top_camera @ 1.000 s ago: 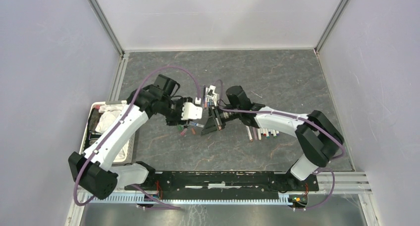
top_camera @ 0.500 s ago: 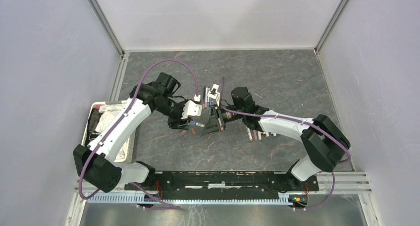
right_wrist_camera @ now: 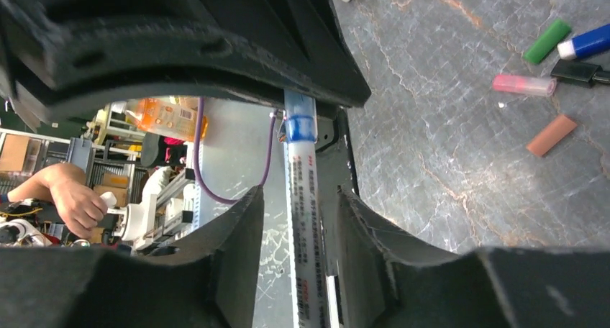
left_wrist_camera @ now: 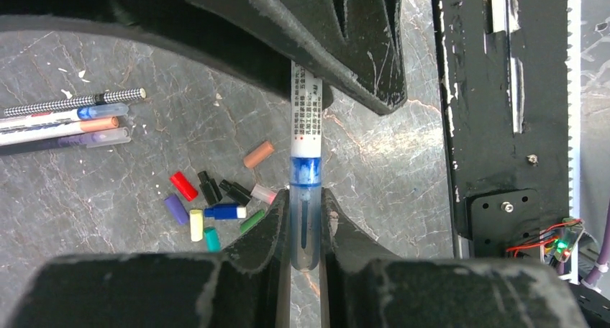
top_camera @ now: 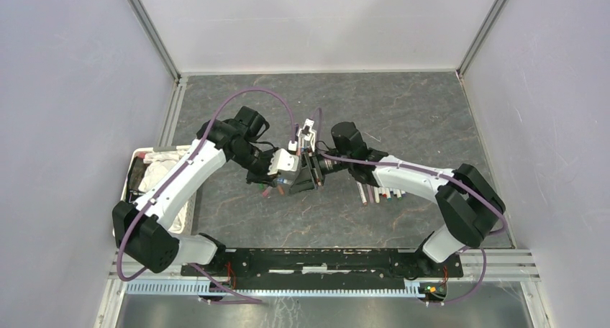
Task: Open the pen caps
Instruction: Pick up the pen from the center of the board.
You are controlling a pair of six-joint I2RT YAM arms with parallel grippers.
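A pen with a white printed barrel [left_wrist_camera: 306, 112] and a blue band hangs between the two grippers above the table. My left gripper [left_wrist_camera: 305, 196] is shut on its clear cap [left_wrist_camera: 306, 231]. My right gripper [right_wrist_camera: 300, 195] stands open around the barrel [right_wrist_camera: 303, 220], with a gap on each side. Seen from above, the left gripper [top_camera: 285, 171] and the right gripper [top_camera: 303, 175] meet nose to nose. Several loose pen caps lie below: red [left_wrist_camera: 183, 185], yellow [left_wrist_camera: 196, 225], blue [left_wrist_camera: 224, 211], green [right_wrist_camera: 547, 41], pink [right_wrist_camera: 524, 85], brown [right_wrist_camera: 551, 134].
More pens lie in a row by the right arm [top_camera: 380, 193] and show at the left wrist view's upper left [left_wrist_camera: 68, 119]. A white tray [top_camera: 188, 216] with a cloth stands at the left edge. A black rail [top_camera: 324, 260] runs along the near edge.
My left gripper moved right onto the pen's cap end and shut on it. My right gripper's jaws opened off the barrel.
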